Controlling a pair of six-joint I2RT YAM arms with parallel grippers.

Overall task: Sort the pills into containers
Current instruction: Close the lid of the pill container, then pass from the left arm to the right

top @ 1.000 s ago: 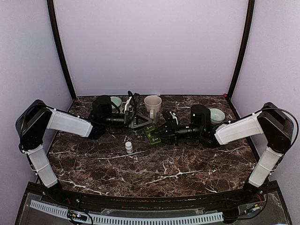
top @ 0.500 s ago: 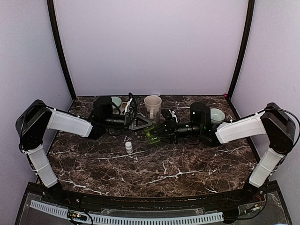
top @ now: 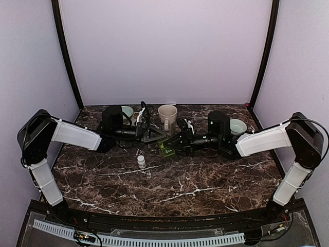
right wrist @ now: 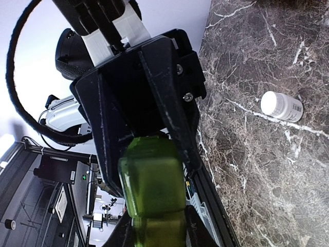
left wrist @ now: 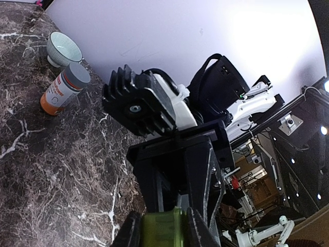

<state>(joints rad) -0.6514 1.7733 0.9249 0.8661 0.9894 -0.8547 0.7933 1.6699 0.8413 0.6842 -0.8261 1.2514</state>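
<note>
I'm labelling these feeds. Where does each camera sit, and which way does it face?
Top external: above and behind the bases, looking down on the table; both arms show.
Left wrist: on the left arm, facing the right gripper; left gripper at bottom edge.
Right wrist: on the right arm, facing the left gripper; right gripper at bottom.
Shared: both wrist views show the green pill box.

We see a dark marbled table (top: 180, 185). A cream mug (top: 167, 114) stands at 12 o'clock, with pale bowls at 11 (top: 127, 111) and 1 (top: 238, 125). A small white bottle (top: 141, 162) stands near the centre, toward 9. In the left wrist view, an orange-labelled, grey-capped bottle (left wrist: 65, 88) stands just beside a bowl (left wrist: 63, 49).
</note>
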